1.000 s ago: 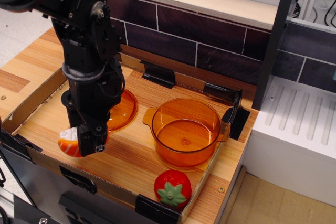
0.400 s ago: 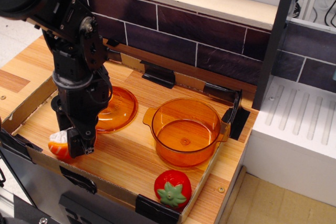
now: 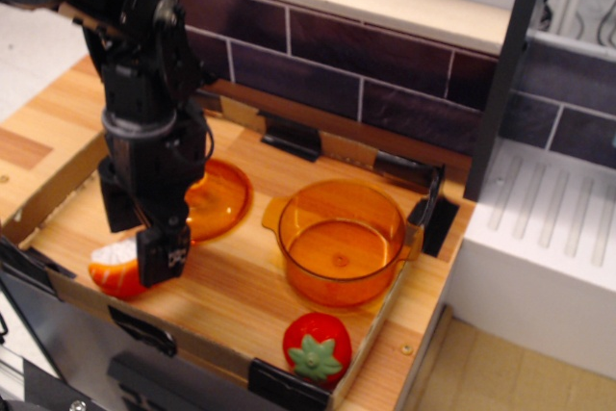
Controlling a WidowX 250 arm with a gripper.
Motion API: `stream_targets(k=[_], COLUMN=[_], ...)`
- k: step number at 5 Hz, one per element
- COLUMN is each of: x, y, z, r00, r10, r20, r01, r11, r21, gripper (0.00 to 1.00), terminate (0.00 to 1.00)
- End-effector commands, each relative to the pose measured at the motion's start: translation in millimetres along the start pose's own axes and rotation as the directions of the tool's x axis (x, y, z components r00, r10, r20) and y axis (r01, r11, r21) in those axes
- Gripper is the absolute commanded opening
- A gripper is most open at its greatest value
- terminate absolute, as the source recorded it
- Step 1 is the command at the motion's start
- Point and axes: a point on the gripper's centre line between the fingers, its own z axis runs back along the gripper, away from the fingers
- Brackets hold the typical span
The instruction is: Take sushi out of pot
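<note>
Resting on the tray [image 3: 241,300] at nine o'clock from the empty pot [image 3: 341,241]: the sushi [image 3: 115,268], already out. Hovering just beside it, the gripper [image 3: 154,259], grip impossible to tell; only backing away seemingly remaining.

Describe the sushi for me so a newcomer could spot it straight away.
Start at the wooden tray and go to its front left corner, under the black gripper. The sushi lies there on the wood, outside the pot. It is a small orange wedge topped with white, unlike the red strawberry or flat amber lid.
</note>
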Motion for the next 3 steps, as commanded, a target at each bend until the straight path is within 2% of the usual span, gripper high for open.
stream_targets(k=[1, 2, 3], x=[0, 6, 6], y=[16, 19, 19], z=[88, 106, 106], r00=[0.982, 0.976, 0.976], r10=[0.147, 0.208, 0.208], r20=[0.117, 0.057, 0.057], r01=[-0.142, -0.202, -0.202], r11=[0.989, 0.974, 0.974], r21=[-0.049, -0.098, -0.098], gripper=[1.0, 1.0, 1.0], terminate=[0.0, 0.0, 0.0])
